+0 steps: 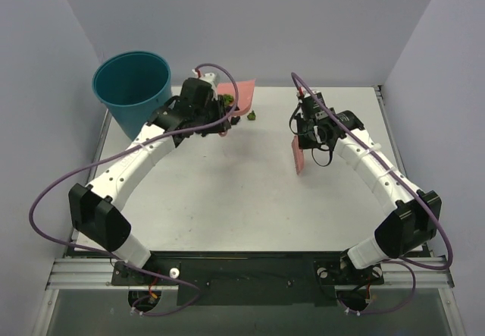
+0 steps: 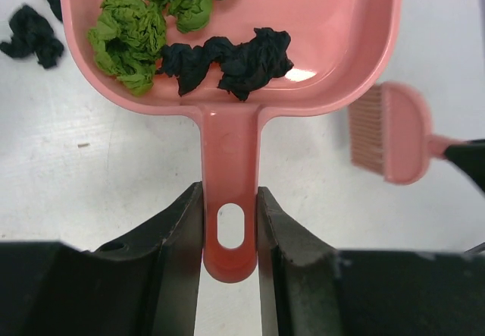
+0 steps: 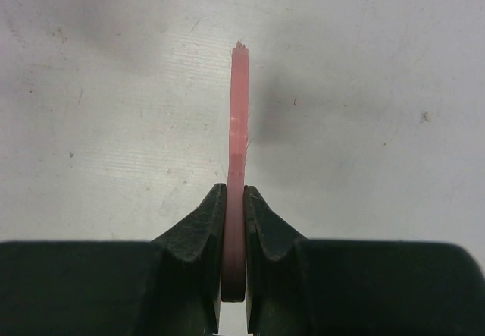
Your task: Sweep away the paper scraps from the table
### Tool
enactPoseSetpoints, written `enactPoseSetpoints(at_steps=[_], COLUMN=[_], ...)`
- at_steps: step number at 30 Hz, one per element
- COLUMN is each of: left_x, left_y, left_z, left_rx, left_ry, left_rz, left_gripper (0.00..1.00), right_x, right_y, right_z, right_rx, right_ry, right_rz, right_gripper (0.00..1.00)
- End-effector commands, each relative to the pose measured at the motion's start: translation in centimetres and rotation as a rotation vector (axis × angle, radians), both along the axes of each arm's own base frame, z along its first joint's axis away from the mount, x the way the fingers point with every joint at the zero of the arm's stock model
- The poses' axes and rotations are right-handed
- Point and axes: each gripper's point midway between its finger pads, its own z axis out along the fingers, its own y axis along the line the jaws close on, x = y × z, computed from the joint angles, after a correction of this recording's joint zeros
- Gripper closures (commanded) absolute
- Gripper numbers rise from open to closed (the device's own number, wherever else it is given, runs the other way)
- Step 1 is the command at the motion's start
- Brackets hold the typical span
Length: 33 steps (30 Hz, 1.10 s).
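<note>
Left gripper [image 2: 229, 203] fingers pinching handle of pink dustpan [image 2: 333, 40]; pan straight ahead of fingertips; paper scraps [image 2: 227, 61] inside pan, two green wads and one black wad; loose black scraps [image 2: 32, 36] on table [image 2: 83, 199], ahead-left of left fingers, just outside pan wall; right gripper [image 3: 235, 199] fingers clamped on pink brush [image 3: 239, 116]; brush edge-on, projecting forward from between fingertips over tabletop.

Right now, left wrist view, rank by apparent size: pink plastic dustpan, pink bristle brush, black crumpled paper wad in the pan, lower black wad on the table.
Pink plastic dustpan.
Pink bristle brush and black paper wad in the pan: too alike to rank.
Lower black wad on the table.
</note>
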Motion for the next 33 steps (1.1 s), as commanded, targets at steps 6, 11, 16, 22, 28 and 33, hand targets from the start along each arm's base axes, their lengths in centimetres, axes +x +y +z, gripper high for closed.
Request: enactPoseSetpoints(at_steps=[6, 11, 16, 22, 28, 33], left_x=[4.4, 6.6, 7.8, 9.0, 9.4, 9.2], left_y=[2.8, 6.5, 9.7, 13.8, 16.6, 18.2], left_z=[11.1, 14.2, 16.5, 17.1, 17.1, 18.4], left_rx=[-0.206, -0.307, -0.447, -0.62, -0.807, -0.965], left_ry=[-0.149, -0.192, -0.217, -0.21, -0.201, -0.236], left_rz=[0.069, 0.136, 0.184, 0.245, 0.291, 0.293], left_gripper=[1.0, 1.0, 1.0, 1.0, 1.0, 1.0], right_x=[-0.1, -0.5, -0.7, -0.9, -0.9, -0.8], right_y=[0.8, 1.1, 1.4, 1.5, 2.0, 2.0], right_z=[-1.8, -2.4, -2.9, -3.2, -3.4, -3.3], right_rx=[0.004, -0.005, -0.009, -0.017, -0.019, -0.029], right_ry=[0.018, 0.035, 0.048, 0.056, 0.059, 0.053], right_rz=[-0.01, 0.005, 0.013, 0.021, 0.033, 0.03], right_gripper=[1.0, 1.0, 1.0, 1.0, 1.0, 1.0])
